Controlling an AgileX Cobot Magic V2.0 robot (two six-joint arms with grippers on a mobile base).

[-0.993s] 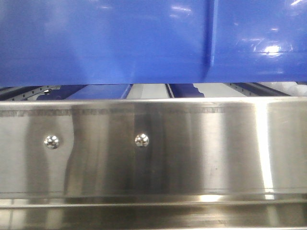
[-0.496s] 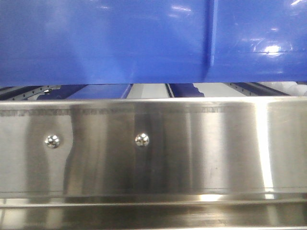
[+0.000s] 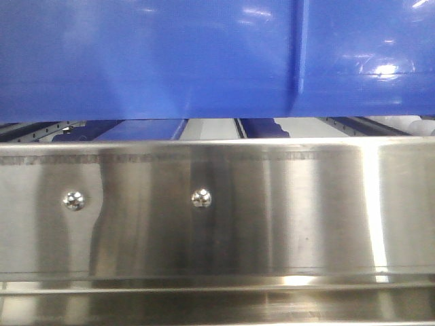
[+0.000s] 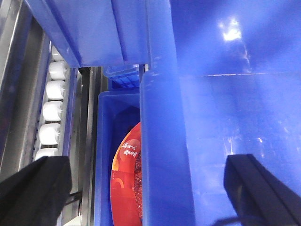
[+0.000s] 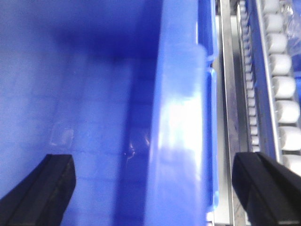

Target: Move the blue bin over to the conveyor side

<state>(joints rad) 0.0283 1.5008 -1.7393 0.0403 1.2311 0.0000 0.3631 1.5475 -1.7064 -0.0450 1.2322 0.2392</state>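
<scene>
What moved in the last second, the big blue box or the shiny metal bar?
Nothing that I can see. The blue bin sits in the same spot above the steel rail, and the screws have not shifted either.

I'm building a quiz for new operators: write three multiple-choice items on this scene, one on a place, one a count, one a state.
1. The red packet lies: A on a shelf; B inside a second blue bin; C on the floor.
2. Screws on the steel rail: A one; B two; C five.
3. The left gripper is: A shut; B out of view; C open astride the blue bin wall.
Key: B, blue walls surround it; B, two heads show; C, fingers flank the wall.
</scene>
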